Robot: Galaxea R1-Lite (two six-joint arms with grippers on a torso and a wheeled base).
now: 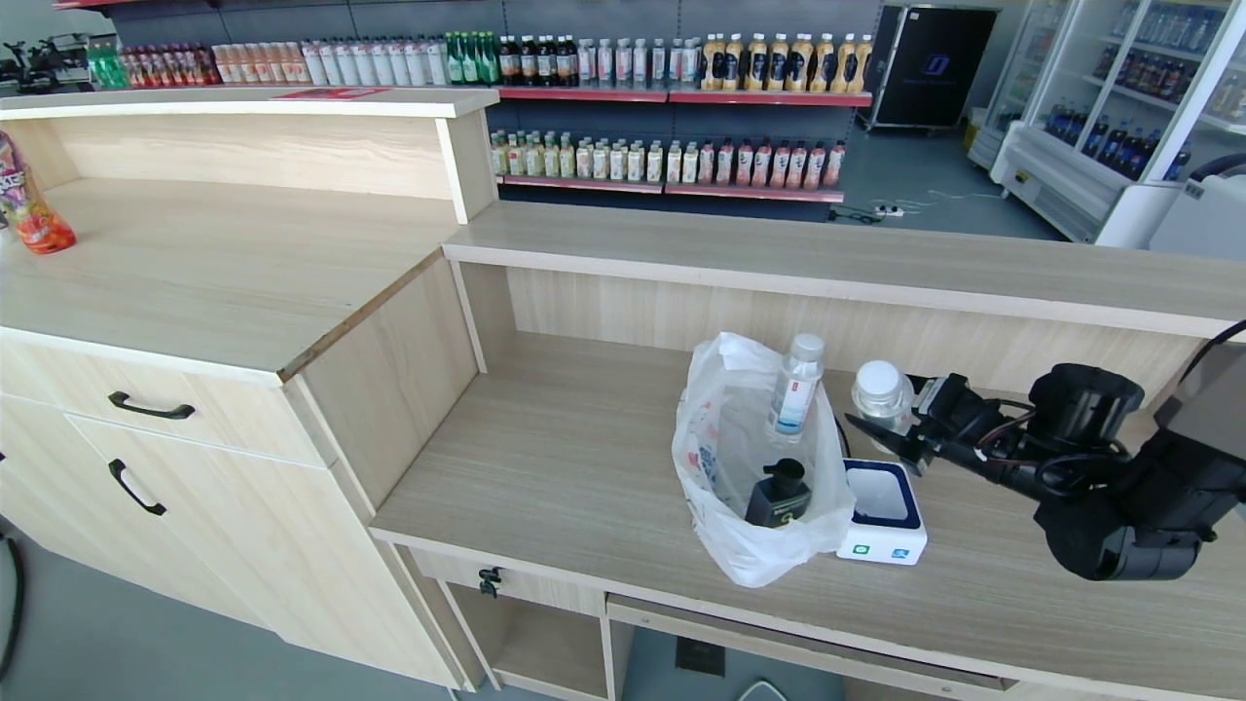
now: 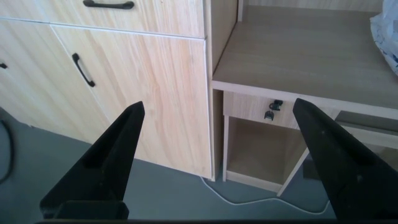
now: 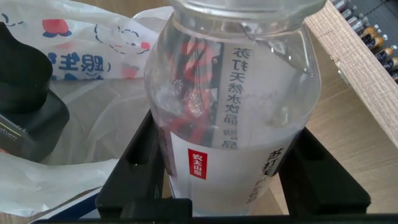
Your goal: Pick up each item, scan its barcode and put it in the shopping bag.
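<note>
while in tool (image 1: 876,433), bottle (image 1: 881,391) beside bag (image 1: 715,458)

Wooden counter (image 1: 243,263), drink shelves (image 1: 672,95) (well stocked), grey floor (image 1: 925,170)

Counter (image 1: 565,458): pale beige, fine wood grain.
Shopping bag (image 1: 715,467): translucent white, red and blue print.
Pump bottle (image 1: 779,495) inside the bag: dark grey-black, black pump head, small green mark.
Water bottle (image 1: 881,394) in right gripper (image 1: 879,428): clear, white cap, label with red patch and dark lettering.
Second water bottle (image 1: 796,385) inside the bag: clear, white cap, white label with red and blue.
Scanner (image 1: 881,511) near counter's front edge: white body, dark blue rim, green and blue icons.
Right gripper and left gripper (image 2: 219,104): black.
Drawer handles (image 1: 151,407): black.
Pouch (image 1: 29,204) at raised counter's left edge: orange-red, multicoloured print.
</note>
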